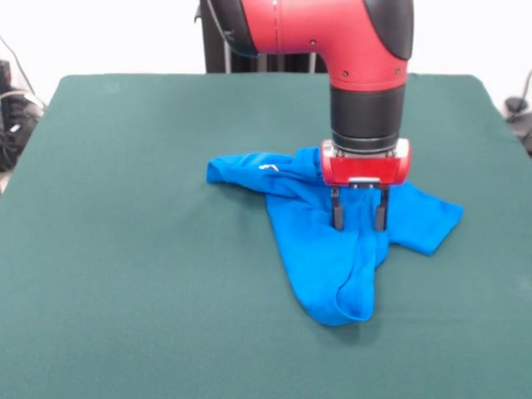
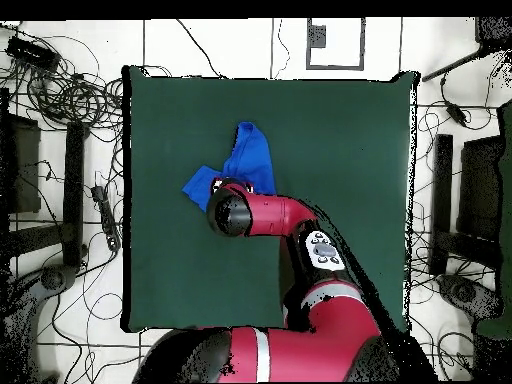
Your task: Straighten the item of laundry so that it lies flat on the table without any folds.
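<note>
The bright blue T-shirt [image 1: 332,249] lies crumpled on the dark green table [image 1: 125,208], right of the middle. It is bunched into a folded ridge running toward the near edge, with one part spread left and one right. A small white mark shows on the left part. My gripper [image 1: 358,218] points straight down over the shirt's upper middle. Its two dark fingers [image 1: 337,213] stand apart with blue cloth between them, at or just above the cloth. In the overhead view the shirt [image 2: 250,160] lies left of the table's [image 2: 340,130] centre, and the arm's wrist [image 2: 230,213] hides the gripper and part of the shirt.
Tangled cables [image 2: 70,100] and dark stands [image 2: 70,190] lie on the floor around the table. A dark object with cables [image 1: 12,116] sits off the table's left edge in the front view. The robot's red base [image 2: 300,350] is at the table's bottom edge.
</note>
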Available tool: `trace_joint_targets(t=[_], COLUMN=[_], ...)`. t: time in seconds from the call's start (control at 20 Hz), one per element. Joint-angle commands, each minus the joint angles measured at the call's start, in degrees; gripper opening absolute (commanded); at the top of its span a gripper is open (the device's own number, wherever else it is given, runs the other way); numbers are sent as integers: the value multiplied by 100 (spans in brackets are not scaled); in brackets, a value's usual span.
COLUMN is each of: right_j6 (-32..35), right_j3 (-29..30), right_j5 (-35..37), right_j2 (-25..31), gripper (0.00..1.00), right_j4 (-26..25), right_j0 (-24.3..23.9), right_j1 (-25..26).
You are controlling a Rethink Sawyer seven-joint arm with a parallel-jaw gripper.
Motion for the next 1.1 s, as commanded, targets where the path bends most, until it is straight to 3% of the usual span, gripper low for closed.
trace_joint_targets(t=[0.05, 0.45, 0.5, 0.65, 0.75, 1.1], right_j6=[422, 395, 508, 574, 333, 424], right_j3=[306, 327, 354, 351, 286, 374], right_j5=[216, 182, -8, -76, 377, 265], right_j2=[257, 330, 280, 229, 340, 418], gripper=[100, 100, 0, 0, 0, 0], right_j4=[-204, -219, -212, -189, -191, -153], right_j0=[-17, -104, -85, -63, -102, -110], right_j1=[299, 299, 292, 285, 302, 265])
